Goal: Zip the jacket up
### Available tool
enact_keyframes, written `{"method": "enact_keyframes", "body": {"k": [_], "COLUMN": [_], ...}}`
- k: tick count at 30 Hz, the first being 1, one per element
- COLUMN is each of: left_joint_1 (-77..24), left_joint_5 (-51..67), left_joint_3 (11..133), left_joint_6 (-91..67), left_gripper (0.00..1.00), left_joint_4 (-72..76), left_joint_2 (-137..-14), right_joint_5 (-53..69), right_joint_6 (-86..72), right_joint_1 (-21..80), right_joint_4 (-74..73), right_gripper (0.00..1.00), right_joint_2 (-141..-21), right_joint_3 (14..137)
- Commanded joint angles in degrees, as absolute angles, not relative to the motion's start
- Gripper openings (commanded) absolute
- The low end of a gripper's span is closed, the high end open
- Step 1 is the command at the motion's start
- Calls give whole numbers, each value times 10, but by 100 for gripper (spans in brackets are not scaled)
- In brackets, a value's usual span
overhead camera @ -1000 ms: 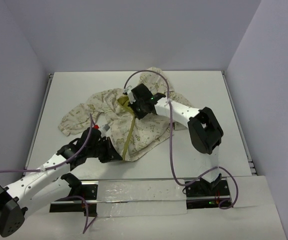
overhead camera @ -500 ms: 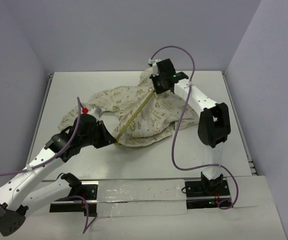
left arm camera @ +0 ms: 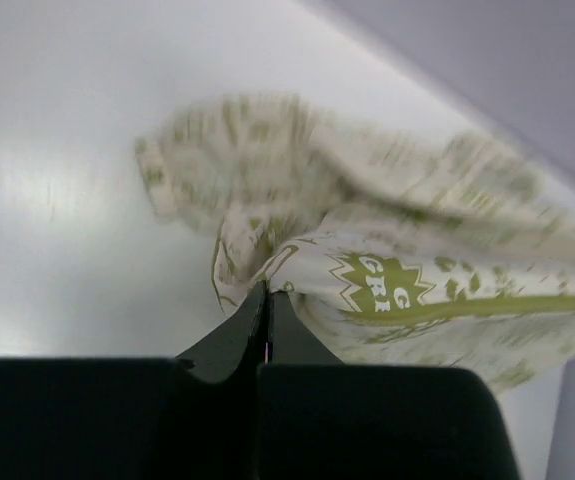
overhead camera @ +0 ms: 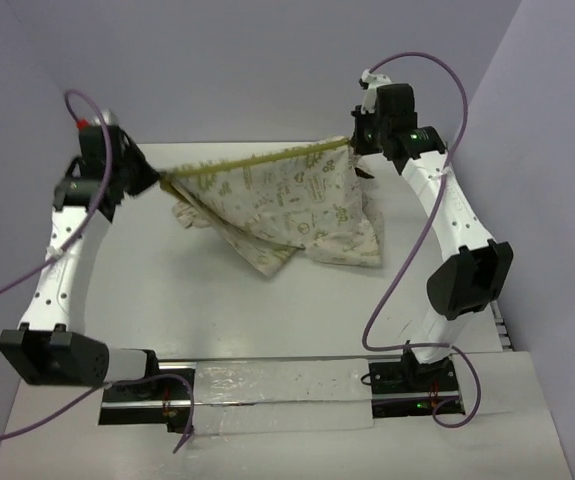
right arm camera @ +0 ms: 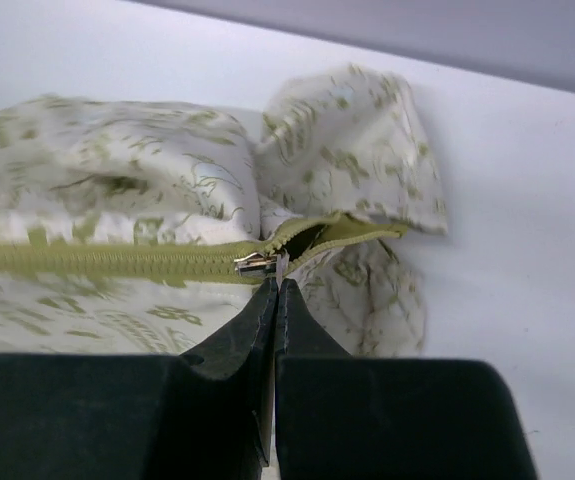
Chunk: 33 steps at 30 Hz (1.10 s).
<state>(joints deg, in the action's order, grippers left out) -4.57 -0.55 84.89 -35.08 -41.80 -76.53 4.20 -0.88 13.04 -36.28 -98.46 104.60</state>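
Pale walls box in a matte white surface, and over it the jacket hangs strung between both arms, its lower folds sagging toward the surface. At one end the left tool has the front edge; at the other, by the collar, sits the right tool. Between them the zipper runs as one tight olive line.

Over to the left wrist view: it's blurred, but the tool is pinched narrow on a fold of cream cloth, with a green printed motif just past the tips. The fabric looks thin, soft and floppy, so it will bunch the moment tension drops.

Now the right wrist view, and this is the sharp one. The tool's fingers are closed to a slit on the small silver slider, by the look of it on its pull tab. The teeth to the left are meshed flat and even. To the right a short mouth gapes, showing olive lining, so I'd judge only the last bit is left to close.

To finish this well, the left tool should anchor firmly so the line stays taut while the right draws the slider straight along the teeth. It should not pull up or sideways, since slack lining beside that gap could snag in the slider
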Motion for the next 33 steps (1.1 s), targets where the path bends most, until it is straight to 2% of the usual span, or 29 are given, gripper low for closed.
{"method": "enact_keyframes", "body": {"k": [1,4,8,11,12,17,21,26,33], "left_joint_1": [-7,-6,-1,18,21,62,87,114,118], "left_joint_5": [-30,-18,-30,-29,-40,-57,-74,-70,-68], "left_joint_3": [1126,1191,1188,1114,1053,855,738,679,693], "left_joint_6": [-293,-286,-267,-267,-267,-274,-272,-283,-287], "left_gripper": [0,0,0,0,0,0,0,0,0], "left_joint_4": [-427,-443,-453,-430,-416,-355,-331,-306,-307], "left_joint_2": [-821,-857,-863,-836,-816,-772,-766,-770,-777], "right_joint_5": [19,13,-20,-19,-2,91,78,87,52], "right_joint_6": [-20,-23,-14,-11,-18,-72,-87,-97,-94], "right_joint_1": [118,118,117,117,117,121,121,123,123], "right_joint_4": [-336,-330,-328,-335,-339,-245,-196,-177,-173], "right_gripper": [0,0,0,0,0,0,0,0,0], "right_joint_2": [-894,-873,-858,-858,-857,-833,-854,-902,-905], "right_joint_3": [1078,1067,1049,1037,1020,806,697,646,646]}}
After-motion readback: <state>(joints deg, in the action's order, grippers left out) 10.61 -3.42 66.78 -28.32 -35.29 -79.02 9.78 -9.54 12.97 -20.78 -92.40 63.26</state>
